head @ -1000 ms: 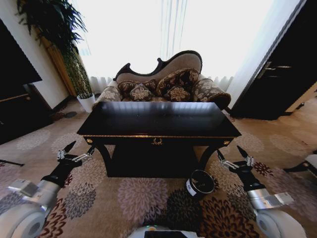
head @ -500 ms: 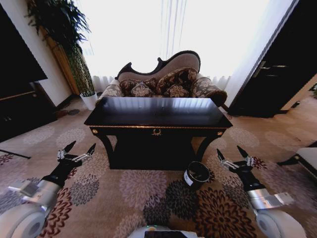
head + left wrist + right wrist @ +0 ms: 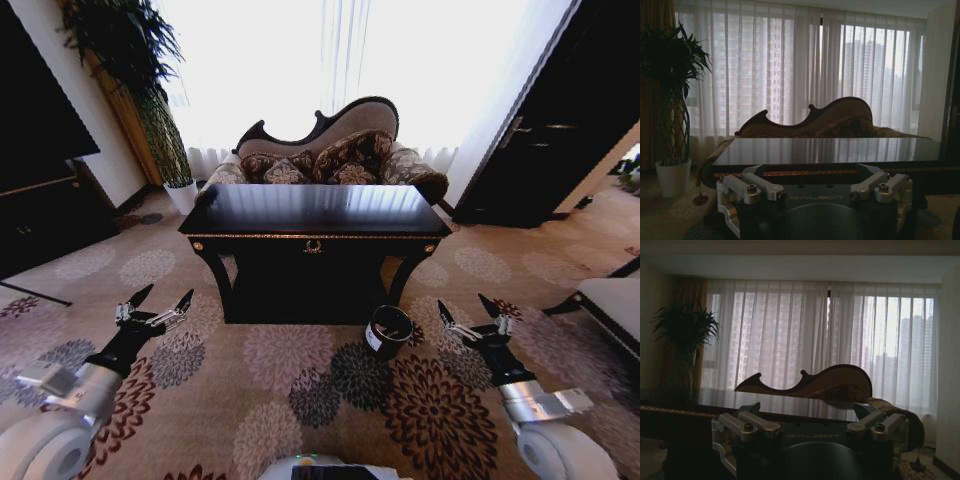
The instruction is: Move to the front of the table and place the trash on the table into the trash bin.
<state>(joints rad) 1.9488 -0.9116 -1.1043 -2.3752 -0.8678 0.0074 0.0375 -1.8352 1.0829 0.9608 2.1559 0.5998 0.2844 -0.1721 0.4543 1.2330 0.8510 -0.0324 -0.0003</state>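
Right now the robot is facing the table, which is standing at twelve o'clock across the patterned carpet, in front of a sofa. Both arms are hanging low and forward: the left tool at about eight o'clock with its fingers spread apart, the right tool at about four o'clock, likewise spread and gripping nothing. The trash bin is sitting on the carpet at the table's front right leg, standing upright, mouth showing. On the glossy top I cannot pick out the trash from here; glare is hiding it. Judging by the task, crumpled paper would be handling light and soft, yielding to a pinch across its bulk, while anything shiny and round may be slipping, so gripping across the widest part seems wisest.
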